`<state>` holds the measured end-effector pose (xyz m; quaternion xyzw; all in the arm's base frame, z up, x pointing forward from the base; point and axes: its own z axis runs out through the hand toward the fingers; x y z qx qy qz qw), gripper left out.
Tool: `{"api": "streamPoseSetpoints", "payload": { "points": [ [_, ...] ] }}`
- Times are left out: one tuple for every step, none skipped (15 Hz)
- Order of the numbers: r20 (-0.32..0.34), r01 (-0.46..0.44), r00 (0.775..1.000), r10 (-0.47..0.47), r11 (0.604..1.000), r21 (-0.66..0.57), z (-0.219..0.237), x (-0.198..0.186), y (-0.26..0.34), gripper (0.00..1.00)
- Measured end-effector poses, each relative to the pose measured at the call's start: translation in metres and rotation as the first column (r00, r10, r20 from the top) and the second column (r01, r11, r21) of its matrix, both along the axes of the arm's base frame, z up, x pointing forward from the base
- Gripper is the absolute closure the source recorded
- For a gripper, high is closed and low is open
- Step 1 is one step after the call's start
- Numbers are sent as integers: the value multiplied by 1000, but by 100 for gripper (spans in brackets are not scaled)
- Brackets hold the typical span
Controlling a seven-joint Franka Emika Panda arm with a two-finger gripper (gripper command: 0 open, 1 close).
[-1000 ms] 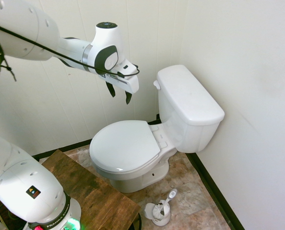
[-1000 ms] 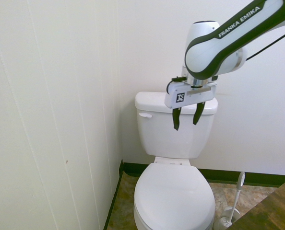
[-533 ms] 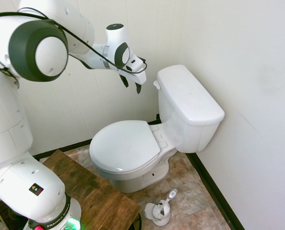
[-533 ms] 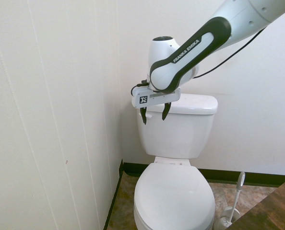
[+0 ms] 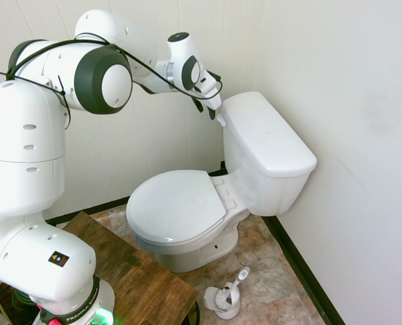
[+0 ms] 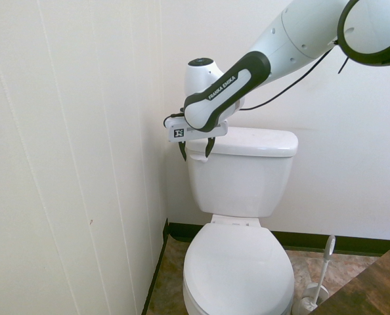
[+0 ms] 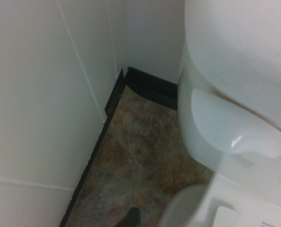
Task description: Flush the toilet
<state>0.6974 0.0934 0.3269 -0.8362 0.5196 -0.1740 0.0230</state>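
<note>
Toilet bowl (image 6: 238, 302) cut off by second exterior view's bottom edge. Flush lever (image 6: 198, 157) partly hidden behind gripper (image 6: 196, 158). Print near lever blurred, unreadable in wrist view.

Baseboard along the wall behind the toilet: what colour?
Dark green, nearly black; the baseboard shows best in the second exterior view.

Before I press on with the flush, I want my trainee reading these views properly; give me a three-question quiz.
1. True or false: the seat lid is raised.
2. Fill in: the gripper has its fingers ____, near the flush lever.
3. What stands on the floor beside the toilet: A) a plunger, B) a brush in its holder, C) a bucket?

Key: 1 false; 2 open; 3 B.
</note>
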Motion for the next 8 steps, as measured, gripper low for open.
{"api": "streamPoseSetpoints", "payload": {
  "points": [
    [9,14,1000,-14,1000,-1,-1,6,-2,100],
    [16,28,999,-28,1000,-3,-3,11,-4,100],
    [24,42,999,-42,999,-4,-4,17,-7,100],
    [30,56,998,-56,998,-6,-6,22,-11,100],
    [34,69,997,-68,998,-9,-9,26,-16,100],
    [37,80,996,-79,997,-10,-11,30,-20,100],
    [38,89,995,-89,996,-10,-12,34,-23,100],
    [35,95,995,-95,995,-7,-13,35,-23,100]
  ]
}}
